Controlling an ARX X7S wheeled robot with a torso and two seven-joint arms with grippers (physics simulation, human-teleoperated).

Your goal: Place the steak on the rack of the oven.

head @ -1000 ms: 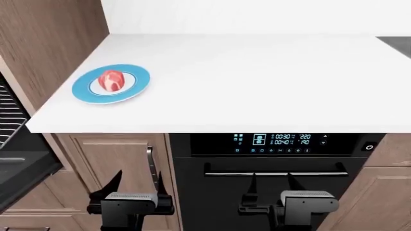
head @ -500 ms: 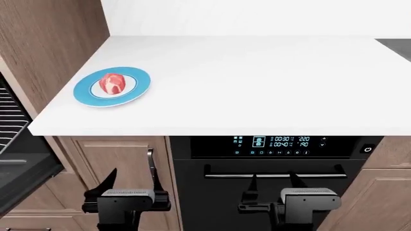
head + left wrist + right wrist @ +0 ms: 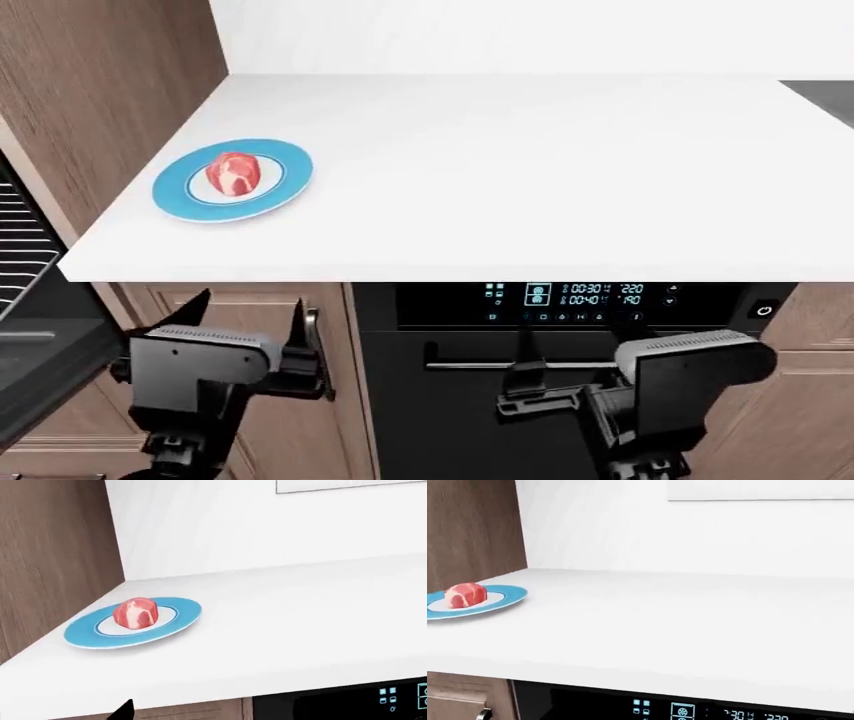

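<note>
Rack bars (image 3: 24,245) peek in at the far left edge of the head view, a slice of the oven (image 3: 40,330) set in brown wood, with the dark edge of a tray just below them. That is the destination, and nothing is on the visible part of it yet.

Moving right, the left gripper (image 3: 254,322) hangs below the counter lip, in front of the wooden cabinet, fingers parted and holding nothing. Up on the white counter (image 3: 534,170) sits the blue-rimmed plate (image 3: 180,195), and the steak (image 3: 235,172) rests at its centre, untouched. So the whole job is ahead: reach, grasp, lift, carry left, set down.

The steak is a rounded lump, nearly as tall as wide; no clear long axis shows, and it points no particular way, though the left wrist view (image 3: 136,613) shows it slightly wider than high.

Further right, the right gripper (image 3: 567,385) hovers before the black oven with the blue display (image 3: 567,295), also empty, its fingers standing apart.
</note>
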